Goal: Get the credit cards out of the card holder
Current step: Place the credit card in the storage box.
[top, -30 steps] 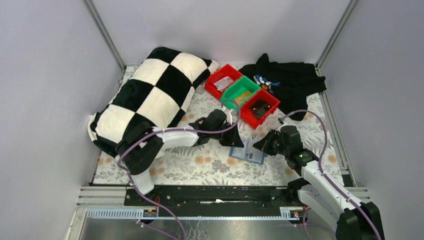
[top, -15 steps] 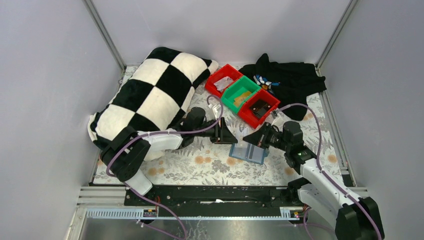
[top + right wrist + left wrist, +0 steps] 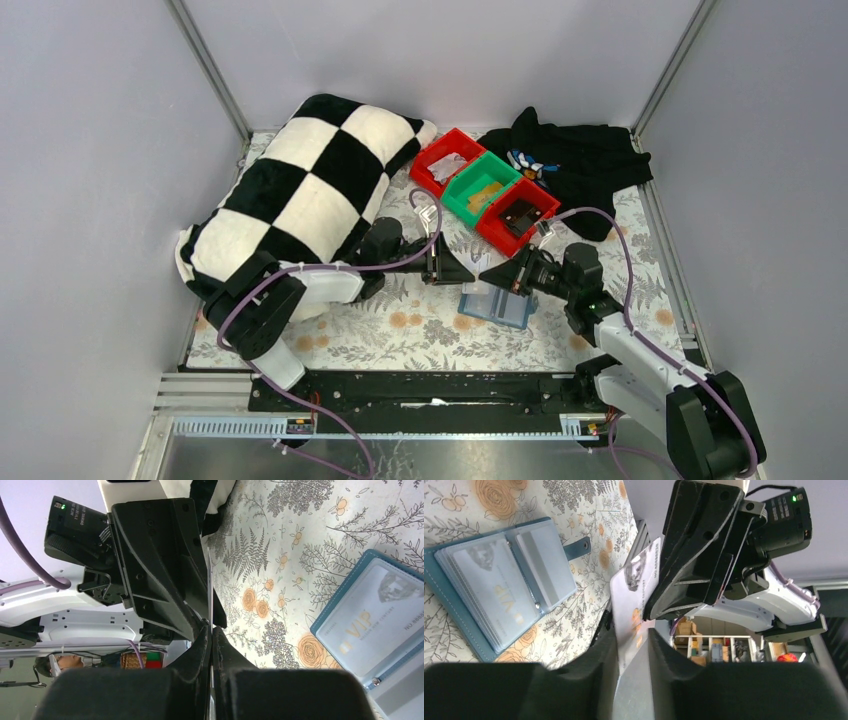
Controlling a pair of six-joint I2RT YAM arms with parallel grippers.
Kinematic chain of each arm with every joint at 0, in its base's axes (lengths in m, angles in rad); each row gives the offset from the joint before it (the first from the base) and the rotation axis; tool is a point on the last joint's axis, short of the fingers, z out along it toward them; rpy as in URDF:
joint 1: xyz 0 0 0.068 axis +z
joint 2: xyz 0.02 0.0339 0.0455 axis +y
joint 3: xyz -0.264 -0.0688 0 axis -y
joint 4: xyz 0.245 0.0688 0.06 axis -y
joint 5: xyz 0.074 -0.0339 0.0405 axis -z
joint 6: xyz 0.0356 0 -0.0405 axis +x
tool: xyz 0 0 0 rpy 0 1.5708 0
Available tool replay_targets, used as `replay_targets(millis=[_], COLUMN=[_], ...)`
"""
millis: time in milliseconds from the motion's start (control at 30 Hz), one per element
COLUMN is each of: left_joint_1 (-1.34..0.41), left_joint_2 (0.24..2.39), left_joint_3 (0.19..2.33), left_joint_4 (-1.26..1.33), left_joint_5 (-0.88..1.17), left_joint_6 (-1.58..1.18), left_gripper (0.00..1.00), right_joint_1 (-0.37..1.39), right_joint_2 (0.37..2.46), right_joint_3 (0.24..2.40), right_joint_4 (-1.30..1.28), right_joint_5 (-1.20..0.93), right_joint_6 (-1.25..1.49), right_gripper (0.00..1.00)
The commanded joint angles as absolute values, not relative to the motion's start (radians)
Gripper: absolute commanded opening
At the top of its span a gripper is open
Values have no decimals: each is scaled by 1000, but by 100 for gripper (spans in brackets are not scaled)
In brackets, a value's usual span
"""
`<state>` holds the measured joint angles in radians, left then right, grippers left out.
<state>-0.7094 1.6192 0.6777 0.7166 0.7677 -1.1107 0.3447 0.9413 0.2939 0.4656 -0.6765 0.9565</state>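
The teal card holder (image 3: 497, 306) lies open on the floral cloth, with credit cards (image 3: 494, 587) still in its clear pockets; one reads VIP (image 3: 372, 622). Just above and left of it, my right gripper (image 3: 492, 277) is shut on one pale credit card (image 3: 636, 592), which shows edge-on (image 3: 210, 595) in the right wrist view. My left gripper (image 3: 630, 639) faces it tip to tip. Its jaws stand apart around the card's free end, and the card leans on one finger. The right gripper's fingers (image 3: 694, 565) fill the upper middle of the left wrist view.
A black-and-white checkered pillow (image 3: 300, 190) lies at the back left, close behind the left arm. Two red bins (image 3: 447, 160) (image 3: 520, 215) and a green bin (image 3: 480, 185) stand behind the grippers. A black cloth (image 3: 585, 165) is heaped at the back right.
My right gripper has lifted the card off the holder and moved left. My left gripper drew back from the holder, and the card's free end now sits between its jaws.
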Motion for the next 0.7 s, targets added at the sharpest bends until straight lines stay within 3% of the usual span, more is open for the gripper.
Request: replay_targets(millis=[0, 100, 167, 200, 267, 333, 367, 567, 667], left_joint_1=[-702, -698, -692, -689, -686, -671, -656, -500, -467], left_joint_2=[1623, 1621, 1611, 1604, 1584, 1574, 1573, 1711, 1829], left_joint_3=[686, 696, 718, 740, 805, 896, 943, 1326, 1595], left_joint_4=[802, 768, 680, 612, 451, 244, 144, -373, -591], left_joint_5=[764, 747, 726, 709, 679, 641, 622, 663, 553], left_joint_6=[-1115, -1101, -1056, -1019, -926, -809, -754, -371, -153], left_gripper=[25, 3, 0, 0, 0, 0, 0, 0, 0], right_joint_1=[339, 341, 340, 340, 341, 336, 333, 316, 315], right_joint_2=[952, 961, 964, 965, 958, 936, 922, 859, 838], right_joint_3=[291, 290, 296, 301, 323, 362, 384, 501, 546], right_joint_4=[525, 528, 518, 501, 439, 330, 264, -26, -107], right_joint_5=[-709, -710, -707, -706, -689, -646, -617, -434, -346], right_joint_6=[966, 964, 964, 957, 923, 862, 827, 687, 653], right_gripper=[0, 0, 1, 15, 61, 94, 99, 100, 100])
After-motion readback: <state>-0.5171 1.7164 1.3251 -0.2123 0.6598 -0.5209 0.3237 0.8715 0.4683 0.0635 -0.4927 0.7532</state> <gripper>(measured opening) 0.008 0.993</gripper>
